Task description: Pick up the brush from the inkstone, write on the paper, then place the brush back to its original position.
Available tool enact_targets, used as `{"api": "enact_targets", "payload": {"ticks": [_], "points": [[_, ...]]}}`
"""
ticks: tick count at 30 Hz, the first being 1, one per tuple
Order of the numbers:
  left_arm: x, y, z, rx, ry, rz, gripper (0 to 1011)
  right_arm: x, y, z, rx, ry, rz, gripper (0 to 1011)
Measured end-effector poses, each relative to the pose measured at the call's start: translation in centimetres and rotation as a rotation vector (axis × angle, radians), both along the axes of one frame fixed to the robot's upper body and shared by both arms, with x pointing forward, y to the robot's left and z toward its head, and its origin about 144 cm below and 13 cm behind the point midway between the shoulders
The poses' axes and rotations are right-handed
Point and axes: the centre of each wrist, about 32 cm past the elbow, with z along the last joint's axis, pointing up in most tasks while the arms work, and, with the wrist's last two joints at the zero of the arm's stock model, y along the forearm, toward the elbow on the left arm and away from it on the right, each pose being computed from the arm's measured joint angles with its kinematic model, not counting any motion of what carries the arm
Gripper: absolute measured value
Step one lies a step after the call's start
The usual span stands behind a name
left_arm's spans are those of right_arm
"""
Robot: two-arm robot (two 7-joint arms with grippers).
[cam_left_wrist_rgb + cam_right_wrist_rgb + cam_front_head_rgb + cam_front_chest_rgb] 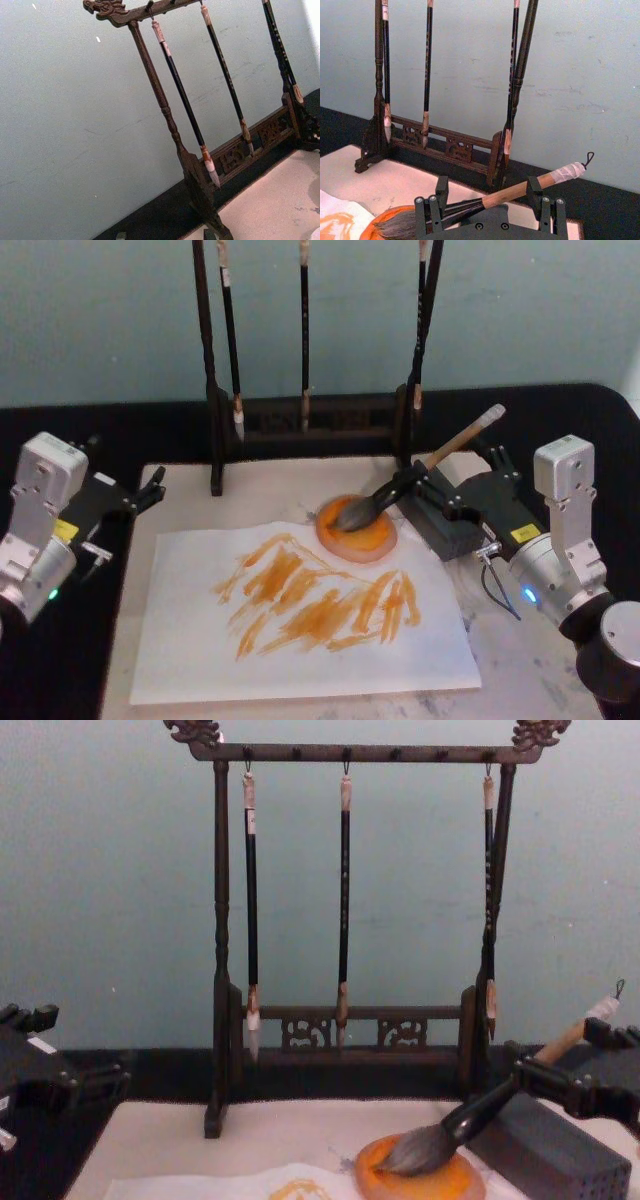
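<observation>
**On the orange disc: brush head down, right gripper in front of handle**

At the mat's right side, the right gripper (433, 483) was in front of the fat-bristled, tan-handled brush (415, 477); fingers (535, 192) spread wide, whether touching the handle I could not tell; bristles lay on the flat round orange inkstone (357, 530), handle tilted up-right; whitish paper sheet with orange strokes (300, 630) lay just beside the disc; left gripper (150, 487) idled at the left edge, fingers unclear.
</observation>
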Motion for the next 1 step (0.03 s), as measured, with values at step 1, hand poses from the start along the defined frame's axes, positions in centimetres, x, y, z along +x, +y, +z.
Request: {"api": "enact_targets", "payload": {"ticks": [1], "points": [[0.0,0.0,0.0,0.0,0.0,0.0,1001,0.0,0.0,0.0,0.0,0.0,0.0,1000]]}}
